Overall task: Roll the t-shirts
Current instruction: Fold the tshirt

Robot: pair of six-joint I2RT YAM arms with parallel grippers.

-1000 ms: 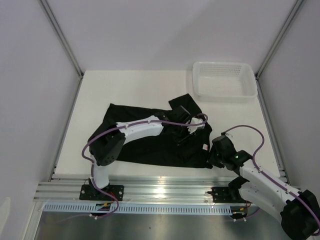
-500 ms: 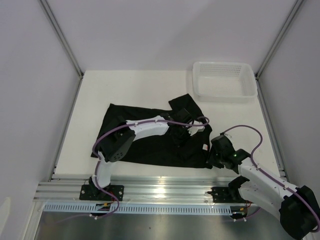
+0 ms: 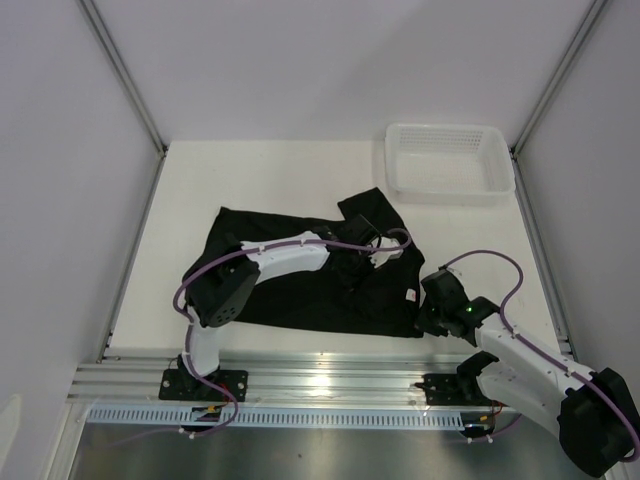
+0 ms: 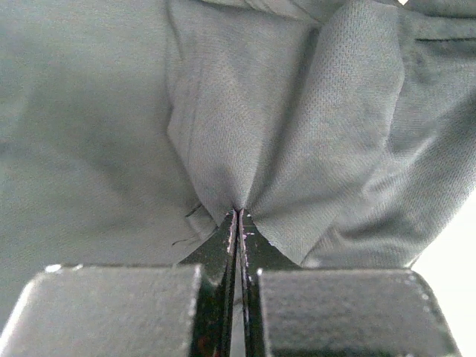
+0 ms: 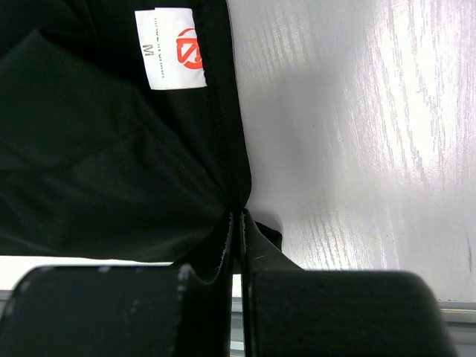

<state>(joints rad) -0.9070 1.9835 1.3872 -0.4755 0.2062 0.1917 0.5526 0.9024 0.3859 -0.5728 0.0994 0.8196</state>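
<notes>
Seen from above, the left arm (image 3: 285,255) is bent at the elbow over the near left of the table (image 3: 270,180) and stretched rightward, low across the black t-shirt (image 3: 300,305). The left gripper (image 3: 352,272) is set down on the garment's right half. The right arm (image 3: 520,360) is angled in from the near right corner, and the right gripper (image 3: 422,318) is placed at the shirt's near right corner.

The t-shirt is spread mostly flat across the middle of the table. Its near edge lies close to the table's front edge, and one sleeve is turned up toward the white mesh basket (image 3: 450,190) at the far right, close beside it.

From overhead, both sets of fingertips are lost against the dark cloth, so the grips cannot be judged there. The wrist cameras settle the matter. In the left wrist view the fingers are pressed together on a pinch of fabric, which is drawn up into a ridge with folds fanning away from it. In the right wrist view the fingers are likewise closed on the shirt's edge, just where black cloth meets bare table. A white label (image 5: 170,49) with a red mark and what appears to be the letter M is picked out near that edge; overhead it is only a pale speck.
</notes>
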